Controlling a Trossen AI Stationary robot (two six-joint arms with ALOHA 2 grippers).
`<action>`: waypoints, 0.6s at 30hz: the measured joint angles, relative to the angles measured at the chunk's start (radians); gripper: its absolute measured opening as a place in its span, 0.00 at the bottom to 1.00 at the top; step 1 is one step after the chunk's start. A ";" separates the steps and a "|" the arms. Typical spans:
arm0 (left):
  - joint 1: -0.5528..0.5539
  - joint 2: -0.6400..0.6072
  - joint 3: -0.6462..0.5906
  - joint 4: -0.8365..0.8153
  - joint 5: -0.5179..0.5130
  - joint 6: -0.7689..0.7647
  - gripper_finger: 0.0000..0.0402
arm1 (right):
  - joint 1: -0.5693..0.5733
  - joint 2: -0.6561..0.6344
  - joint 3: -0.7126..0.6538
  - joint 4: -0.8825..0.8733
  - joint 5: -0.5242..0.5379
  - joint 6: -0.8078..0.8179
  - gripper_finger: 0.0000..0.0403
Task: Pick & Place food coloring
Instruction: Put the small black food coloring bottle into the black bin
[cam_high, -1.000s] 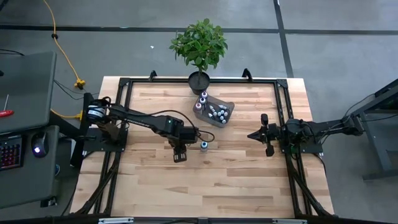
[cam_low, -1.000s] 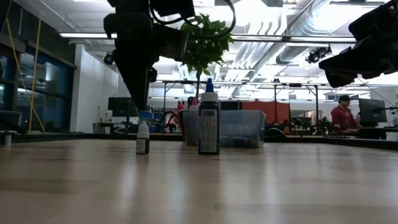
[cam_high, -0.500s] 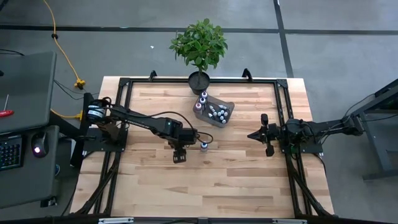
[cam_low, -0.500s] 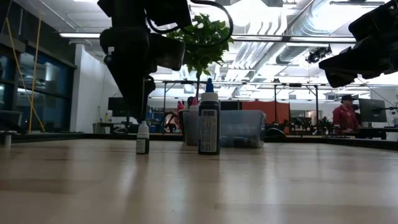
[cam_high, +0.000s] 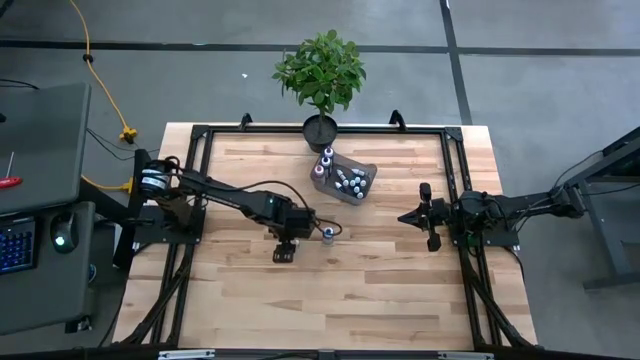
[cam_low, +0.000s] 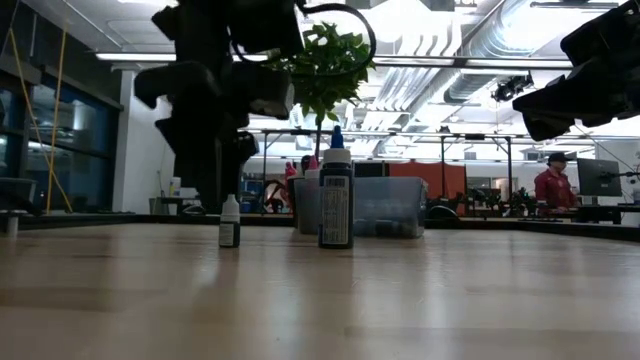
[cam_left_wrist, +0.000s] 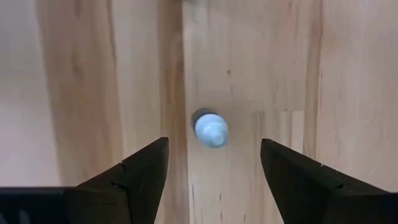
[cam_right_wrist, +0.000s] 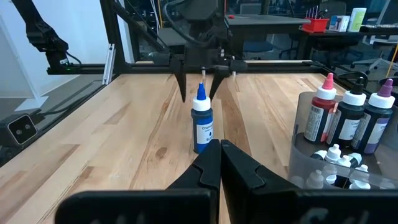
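Here two bottles (cam_low: 229, 221) (cam_low: 336, 197) standing outside bin (cam_low: 385, 208).

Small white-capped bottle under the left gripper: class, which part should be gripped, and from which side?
Grip the small bottle around its cap and neck, coming straight down from above. It stands upright with nothing touching it, and its cap already lies centred between the open jaws of the left gripper, so a vertical descent should suit it best.

Blue-capped bottle (cam_right_wrist: 201, 126) dark; small bottle (cam_low: 229, 221) cap whitish, perhaps; table (cam_high: 400, 290) pale wood-grain.
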 joint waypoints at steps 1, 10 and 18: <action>-0.001 0.000 -0.010 0.017 0.004 0.011 0.62 | 0.000 0.000 0.000 0.000 0.000 0.000 0.01; -0.005 0.000 -0.019 0.046 -0.049 0.095 0.62 | 0.000 0.000 0.000 0.000 0.000 0.000 0.01; -0.005 0.000 -0.019 0.046 -0.026 0.116 0.53 | 0.000 0.000 0.000 0.000 0.000 0.000 0.01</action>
